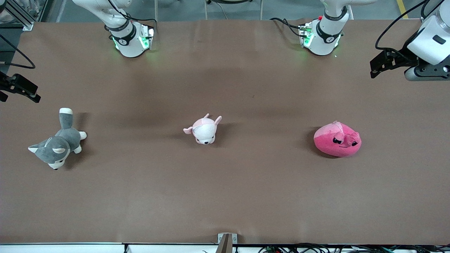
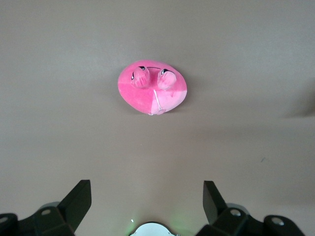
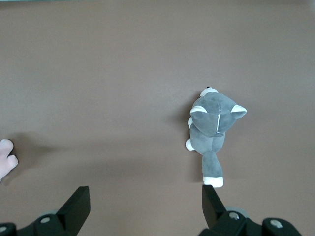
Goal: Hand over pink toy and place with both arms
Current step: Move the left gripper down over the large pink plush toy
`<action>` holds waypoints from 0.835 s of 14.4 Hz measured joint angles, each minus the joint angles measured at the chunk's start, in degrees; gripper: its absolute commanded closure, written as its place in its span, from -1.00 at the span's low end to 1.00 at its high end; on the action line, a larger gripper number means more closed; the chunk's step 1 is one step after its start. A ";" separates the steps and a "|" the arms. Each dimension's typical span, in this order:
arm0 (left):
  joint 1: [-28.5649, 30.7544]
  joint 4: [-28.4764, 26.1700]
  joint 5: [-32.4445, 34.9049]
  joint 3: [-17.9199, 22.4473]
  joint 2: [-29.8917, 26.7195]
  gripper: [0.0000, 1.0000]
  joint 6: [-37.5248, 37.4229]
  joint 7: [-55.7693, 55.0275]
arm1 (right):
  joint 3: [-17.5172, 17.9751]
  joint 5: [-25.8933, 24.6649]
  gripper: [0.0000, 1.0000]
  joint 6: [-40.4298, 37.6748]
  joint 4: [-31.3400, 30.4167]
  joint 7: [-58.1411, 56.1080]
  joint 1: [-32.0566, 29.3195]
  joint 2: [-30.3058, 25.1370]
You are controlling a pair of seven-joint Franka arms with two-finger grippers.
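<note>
The pink toy (image 1: 337, 139) is a hot-pink blob plush with black angry eyes. It lies on the brown table toward the left arm's end and shows whole in the left wrist view (image 2: 152, 88). My left gripper (image 1: 375, 66) is up in the air over the table's edge at that end, apart from the toy, open and empty (image 2: 147, 196). My right gripper (image 1: 18, 95) hangs over the right arm's end of the table, open and empty (image 3: 146, 199), above bare table beside the husky's tail.
A grey-and-white husky plush (image 1: 58, 142) lies toward the right arm's end (image 3: 214, 125). A small pale-pink-and-white puppy plush (image 1: 204, 130) lies mid-table; its edge shows in the right wrist view (image 3: 6, 160). Both arm bases (image 1: 132, 38) stand along the table's edge farthest from the camera.
</note>
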 measured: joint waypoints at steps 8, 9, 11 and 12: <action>5.67 0.25 -2.95 0.21 2.97 -1.00 4.42 6.44 | 0.00 0.00 -1.00 -0.39 -0.13 0.00 0.00 -0.22; 6.45 0.25 -3.04 0.26 4.07 -1.00 5.25 7.34 | 0.00 0.00 -1.00 -0.45 -0.16 0.00 0.00 -0.27; 7.26 0.02 -3.05 0.28 6.59 -1.00 7.85 7.97 | -0.01 0.00 -1.00 -0.61 -0.28 0.00 0.00 -0.39; 7.31 -0.24 -2.96 0.28 7.94 -1.00 9.54 7.98 | -0.01 0.00 -1.00 -0.68 -0.59 0.00 0.00 -0.60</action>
